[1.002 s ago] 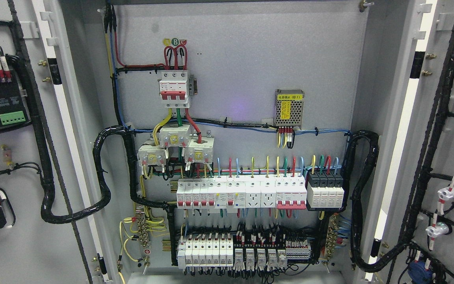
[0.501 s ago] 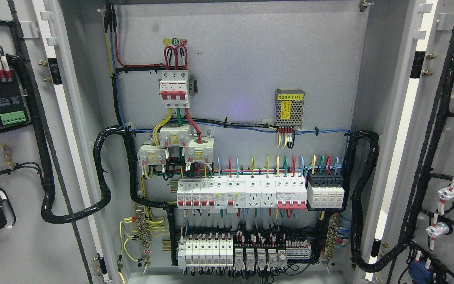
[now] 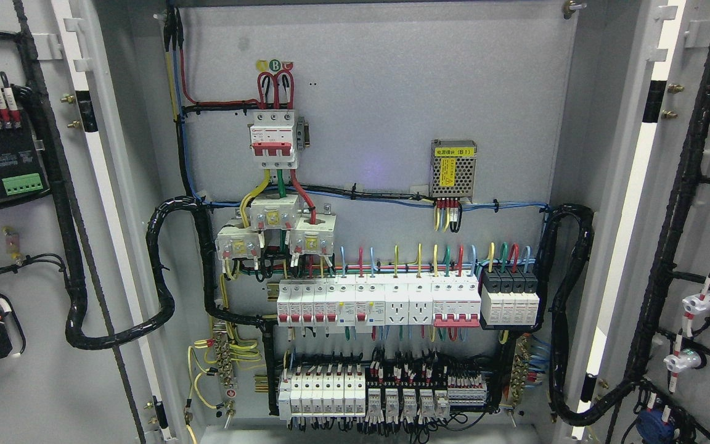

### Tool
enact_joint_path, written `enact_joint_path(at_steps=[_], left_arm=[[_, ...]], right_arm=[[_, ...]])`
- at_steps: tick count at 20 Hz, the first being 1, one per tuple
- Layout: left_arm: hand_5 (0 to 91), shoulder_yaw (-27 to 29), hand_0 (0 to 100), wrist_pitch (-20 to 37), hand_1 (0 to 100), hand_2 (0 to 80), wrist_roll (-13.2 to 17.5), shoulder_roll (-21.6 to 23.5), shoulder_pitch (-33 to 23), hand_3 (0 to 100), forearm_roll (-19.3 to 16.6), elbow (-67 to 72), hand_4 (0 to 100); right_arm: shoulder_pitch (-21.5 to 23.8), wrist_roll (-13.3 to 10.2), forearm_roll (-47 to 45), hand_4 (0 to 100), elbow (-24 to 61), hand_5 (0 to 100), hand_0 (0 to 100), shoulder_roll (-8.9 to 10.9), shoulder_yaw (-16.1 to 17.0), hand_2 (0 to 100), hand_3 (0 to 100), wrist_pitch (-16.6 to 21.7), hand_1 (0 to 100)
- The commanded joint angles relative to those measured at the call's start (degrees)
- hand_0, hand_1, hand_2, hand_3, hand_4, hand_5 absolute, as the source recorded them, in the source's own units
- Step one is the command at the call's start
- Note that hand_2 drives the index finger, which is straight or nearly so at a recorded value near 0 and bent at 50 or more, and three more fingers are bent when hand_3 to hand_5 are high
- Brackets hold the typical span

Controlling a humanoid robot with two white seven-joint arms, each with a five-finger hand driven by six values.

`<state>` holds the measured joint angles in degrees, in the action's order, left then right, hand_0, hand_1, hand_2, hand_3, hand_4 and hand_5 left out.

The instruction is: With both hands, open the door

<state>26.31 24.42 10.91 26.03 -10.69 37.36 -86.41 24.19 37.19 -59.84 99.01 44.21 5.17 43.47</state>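
The back panel (image 3: 379,92) is plain pale grey, as are the left door (image 3: 28,382) and right door (image 3: 709,246). The main breaker (image 3: 273,139) is white with a red bar; the power supply (image 3: 453,168) is silvery mesh with a yellow label. The breaker row (image 3: 379,302) is white with red levers, fed by red, yellow, green and blue wires; the cable looms (image 3: 158,271) are black

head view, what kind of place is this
Probably the inside of an electrical cabinet with both doors swung open: rows of breakers, bundled black cables, and a small power supply box on the grey back panel.
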Motion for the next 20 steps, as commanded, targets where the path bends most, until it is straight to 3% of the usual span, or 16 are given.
enact_joint_path(at_steps=[1, 5, 10, 15, 20], left_arm=[[0.0, -1.17, 0, 0.10, 0, 0.0, 0.34, -0.28, -4.50, 0, 2.10, -8.76, 3], [0.0, -3.19, 0, 0.28, 0, 0.0, 0.25, -0.54, -8.11, 0, 2.19, -12.99, 3], [0.0, -6.97, 0, 0.54, 0, 0.0, 0.25, -1.33, -11.71, 0, 2.28, -15.10, 3], [0.0, -10.22, 0, 0.98, 0, 0.0, 0.25, -1.42, -16.72, 0, 2.10, -16.68, 3], [0.0, -14.88, 0, 0.98, 0, 0.0, 0.34, -1.86, -20.85, 0, 1.23, -17.48, 3]], right_arm=[[-0.19, 0.08, 1.82, 0, 5.05, 0, 0, 0.00, -4.90, 0, 0, 0.03, 0], [-2.47, -0.01, 3.58, 0, 5.05, 0, 0, -0.09, -10.17, 0, 0, 0.03, 0], [-2.74, -0.80, 9.29, 0, 4.44, 0, 0, -2.28, -14.48, 0, 0, -0.32, 0], [-2.57, -6.06, 12.63, 0, 4.26, 0, 0, -5.53, -18.08, 0, 0, -0.67, 0], [-1.34, -8.97, 17.11, 0, 0.66, 0, 0, -9.84, -21.96, 0, 0, -0.58, 0]])
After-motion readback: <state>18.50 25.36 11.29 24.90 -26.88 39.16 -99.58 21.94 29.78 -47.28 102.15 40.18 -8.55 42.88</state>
